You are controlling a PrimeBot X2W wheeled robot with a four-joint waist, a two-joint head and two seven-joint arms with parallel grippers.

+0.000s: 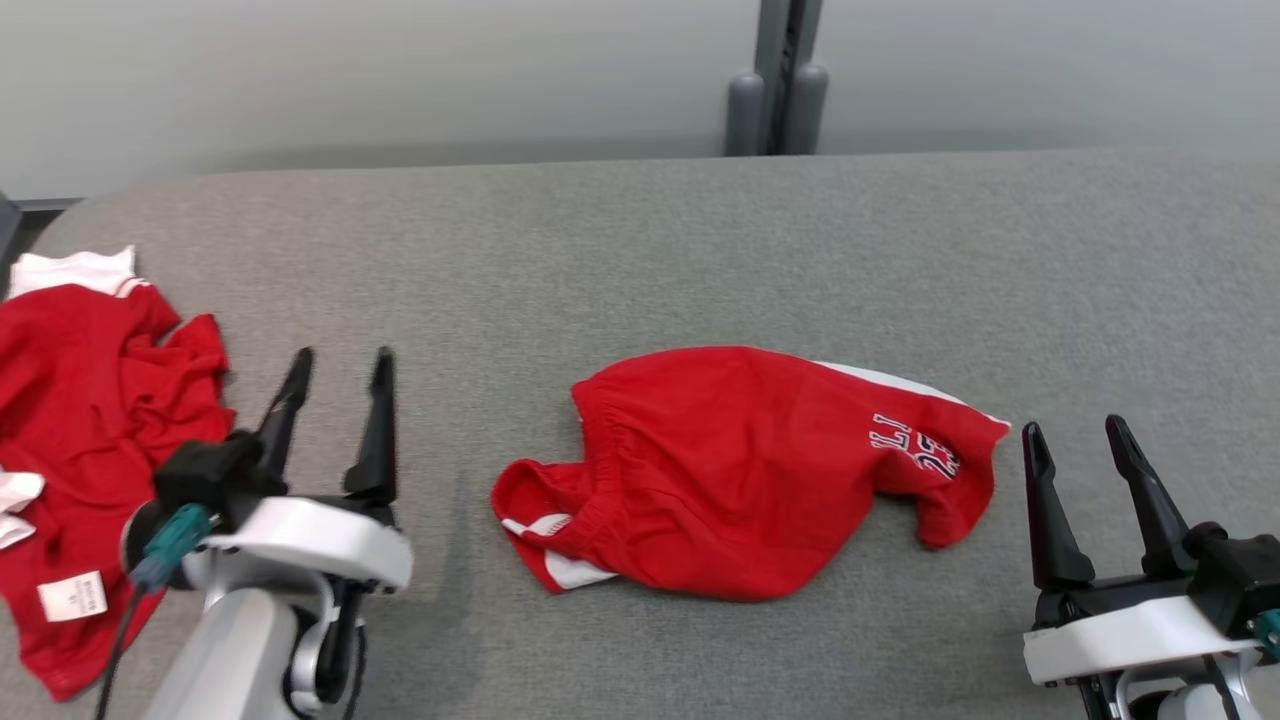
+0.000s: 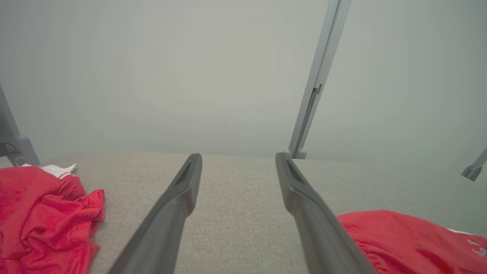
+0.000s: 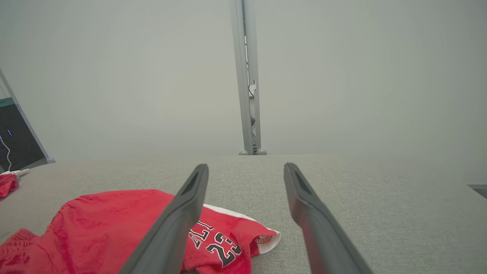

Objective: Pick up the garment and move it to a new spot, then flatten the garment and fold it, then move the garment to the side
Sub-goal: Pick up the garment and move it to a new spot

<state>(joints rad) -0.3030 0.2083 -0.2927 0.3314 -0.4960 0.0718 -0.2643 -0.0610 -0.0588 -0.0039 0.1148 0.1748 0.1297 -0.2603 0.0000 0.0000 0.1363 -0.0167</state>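
Two red garments lie on the grey worktop [image 1: 700, 250]: crumpled shorts [image 1: 740, 470] at the centre, a second heap [image 1: 90, 400] at the left edge. The left claw [image 1: 343, 355] and right claw [image 1: 1072, 425] flank the shorts, both spread wide, empty.

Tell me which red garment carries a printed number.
The red shorts mid-table, marked 23; the crumpled red garment at the left shows a white tag, no number.
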